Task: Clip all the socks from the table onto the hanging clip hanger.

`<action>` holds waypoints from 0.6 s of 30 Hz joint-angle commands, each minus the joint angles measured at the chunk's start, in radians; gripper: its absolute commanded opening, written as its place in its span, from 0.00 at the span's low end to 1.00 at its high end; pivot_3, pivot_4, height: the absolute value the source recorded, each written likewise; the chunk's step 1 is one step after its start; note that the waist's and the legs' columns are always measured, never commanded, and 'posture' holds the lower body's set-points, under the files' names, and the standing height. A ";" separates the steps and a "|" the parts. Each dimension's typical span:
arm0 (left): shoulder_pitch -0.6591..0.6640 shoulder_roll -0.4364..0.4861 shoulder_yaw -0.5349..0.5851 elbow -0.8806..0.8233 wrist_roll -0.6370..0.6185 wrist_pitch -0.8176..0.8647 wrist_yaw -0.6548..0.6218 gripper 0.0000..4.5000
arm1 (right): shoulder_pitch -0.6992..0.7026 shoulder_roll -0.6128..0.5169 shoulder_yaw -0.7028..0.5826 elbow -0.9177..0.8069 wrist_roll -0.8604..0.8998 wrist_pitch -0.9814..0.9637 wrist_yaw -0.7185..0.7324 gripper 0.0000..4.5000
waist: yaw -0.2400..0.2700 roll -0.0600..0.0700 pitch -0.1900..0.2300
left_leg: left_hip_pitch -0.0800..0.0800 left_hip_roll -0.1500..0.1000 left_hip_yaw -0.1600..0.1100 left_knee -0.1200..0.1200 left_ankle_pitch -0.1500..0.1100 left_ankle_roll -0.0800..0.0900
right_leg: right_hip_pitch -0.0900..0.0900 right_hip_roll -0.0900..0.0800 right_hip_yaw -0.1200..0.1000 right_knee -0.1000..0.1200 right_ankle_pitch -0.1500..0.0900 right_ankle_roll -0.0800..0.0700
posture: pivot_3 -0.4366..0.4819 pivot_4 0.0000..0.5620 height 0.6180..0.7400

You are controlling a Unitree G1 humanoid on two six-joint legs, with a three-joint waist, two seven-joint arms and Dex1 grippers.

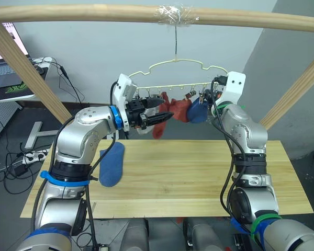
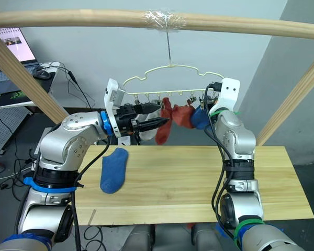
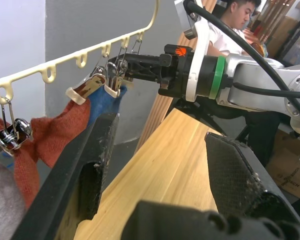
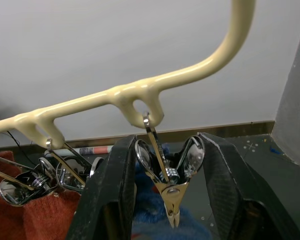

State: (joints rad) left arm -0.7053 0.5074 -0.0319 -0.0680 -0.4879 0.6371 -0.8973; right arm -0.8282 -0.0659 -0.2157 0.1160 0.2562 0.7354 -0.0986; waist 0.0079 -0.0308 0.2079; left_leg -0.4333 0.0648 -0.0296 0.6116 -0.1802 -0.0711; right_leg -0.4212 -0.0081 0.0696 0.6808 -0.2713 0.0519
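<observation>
The clip hanger point(image 1: 177, 73) hangs by its hook from a pale wooden pole point(image 1: 94, 13) above the surface point(image 1: 199, 178). Two rust-red socks point(image 1: 179, 109) and one blue sock point(image 1: 198, 111) hang from clips near its middle and right end, and a pale grey sock point(image 2: 145, 135) shows behind the left arm.

The right gripper point(image 4: 170, 200) is raised to the hanger's right end, its fingers point(image 4: 115, 200) spread on either side of a metal clip point(image 4: 166, 172) that dangles from the bar's loop (the clip's handles sit between the two pads, seemingly just touching). The hung blue sock lies just below and behind those fingers.

The left gripper point(image 1: 159, 116) points rightward at the hanging red socks, fingers point(image 3: 85, 160) spread and holding nothing, with the red fabric beside one finger.

A second blue sock point(image 1: 112, 163) lies flat on the surface's left part, below the left arm, well apart from both grippers.
</observation>
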 commanded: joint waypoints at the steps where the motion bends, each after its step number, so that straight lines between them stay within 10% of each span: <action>1: -0.010 -0.005 0.011 -0.013 0.002 -0.029 0.004 0.70 | -0.012 0.005 -0.007 -0.053 0.012 -0.002 -0.007 0.44 | 0.000 0.000 0.000 | 0.000 0.000 0.000 0.000 0.000 0.000 | 0.000 0.000 0.000 0.000 0.000 0.000 | 0.64 0.28 1.00; 8: -0.009 -0.008 0.012 -0.012 0.002 -0.035 0.016 0.70 | -0.033 0.003 -0.007 -0.029 0.012 -0.007 0.003 0.44 | 0.000 0.000 0.000 | 0.000 0.000 0.000 0.000 0.000 0.000 | 0.000 0.000 0.000 0.000 0.000 0.000 | 0.65 0.28 1.00; 18: 0.012 0.002 -0.004 -0.008 0.039 -0.031 0.050 0.71 | -0.041 0.000 -0.006 -0.011 0.002 -0.017 -0.001 0.00 | 0.000 0.000 0.000 | 0.000 0.000 0.000 0.000 0.000 0.000 | 0.000 0.000 0.000 0.000 0.000 0.000 | 0.66 0.29 1.00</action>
State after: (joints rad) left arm -0.6985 0.5040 -0.0338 -0.0640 -0.4660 0.6209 -0.8616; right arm -0.8493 -0.0590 -0.2144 0.1220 0.2568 0.7344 -0.0952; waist 0.0083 -0.0308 0.2079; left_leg -0.4333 0.0648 -0.0296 0.6116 -0.1802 -0.0711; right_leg -0.4211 -0.0082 0.0696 0.6808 -0.2713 0.0519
